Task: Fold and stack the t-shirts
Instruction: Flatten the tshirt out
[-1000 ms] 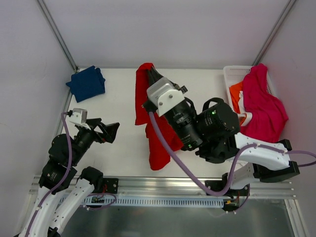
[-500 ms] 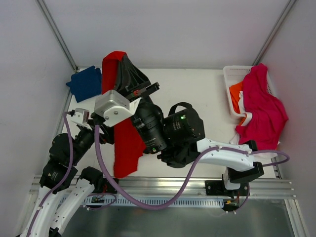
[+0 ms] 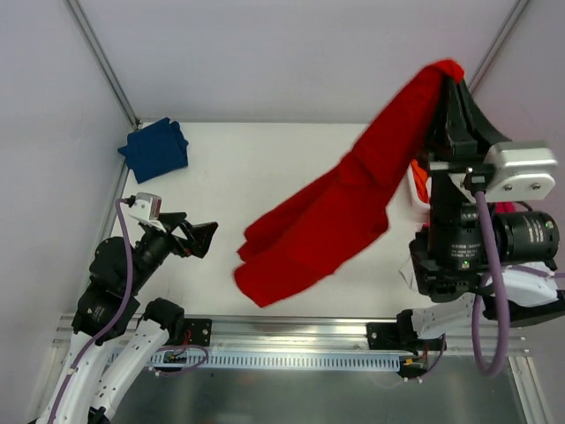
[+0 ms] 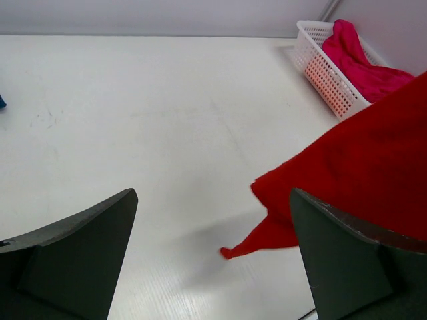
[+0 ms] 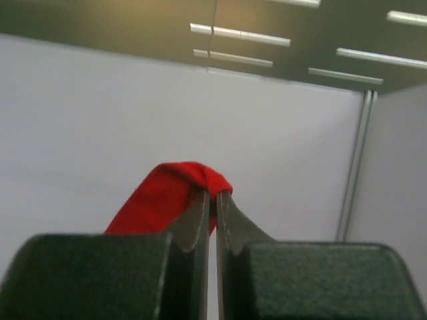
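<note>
The left gripper (image 3: 199, 238) is held well above the left side of the table (image 3: 265, 168), far across from the basket (image 4: 320, 63). Its jaws are spread wide and there is nothing in them. In its own camera the two dark fingers (image 4: 80, 247) show at the bottom corners, with white table and the low end of the red shirt between them.

The red shirt (image 3: 327, 221) hangs in the air like a long flag. Its low end is out over the middle of the table, on the near side and well apart from the basket. A soft shadow lies on the table under that end. I cannot tell if the tip touches the table. From there the shirt slopes up and back toward the basket side.

The right gripper (image 3: 452, 75) is lifted high, up above the basket. It points up and pinches the top end of the red shirt. In its own camera the jaws are almost closed, with a small red fold squeezed between the tips (image 5: 212, 197). The cloth bunches over the top and falls away to one side.

The basket is white and stands at the far right corner of the table. A pink shirt (image 4: 363, 63) is heaped in it and spills over its rim. A bit of orange cloth (image 3: 419, 172) shows there too.

The blue shirt (image 3: 155, 148) lies folded flat at the far left corner, right across the table from the basket.
</note>
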